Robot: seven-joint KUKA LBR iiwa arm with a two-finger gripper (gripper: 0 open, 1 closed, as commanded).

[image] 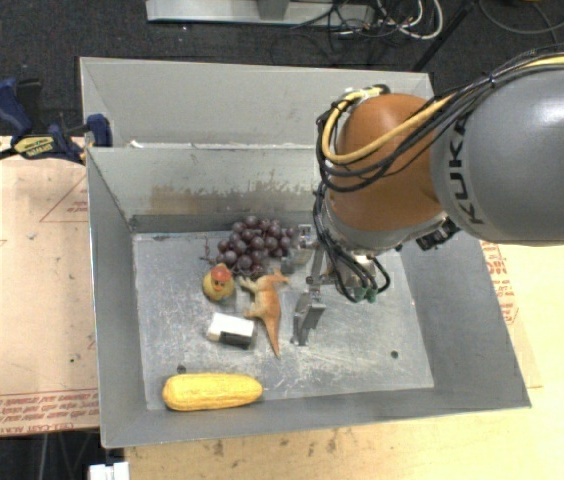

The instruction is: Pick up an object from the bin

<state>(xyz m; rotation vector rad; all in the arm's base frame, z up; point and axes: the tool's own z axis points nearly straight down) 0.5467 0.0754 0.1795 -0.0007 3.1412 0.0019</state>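
My gripper (pixel 305 330) hangs low over the middle of the bin floor, under the orange wrist cover. Nothing can be seen in it. Just left of it, almost touching, lies an orange toy dinosaur (pixel 268 306), tail pointing toward the front. A bunch of dark purple grapes (pixel 255 243) lies behind the dinosaur, near the back wall. A small yellow and red round toy (pixel 218 284) sits left of the dinosaur. A white block with a black end (pixel 230 329) lies in front of that toy.
A yellow corn cob (pixel 212 391) lies along the front wall at the left. The arm and its cables cover the bin's right rear part. Bare floor lies right of and in front of the gripper.
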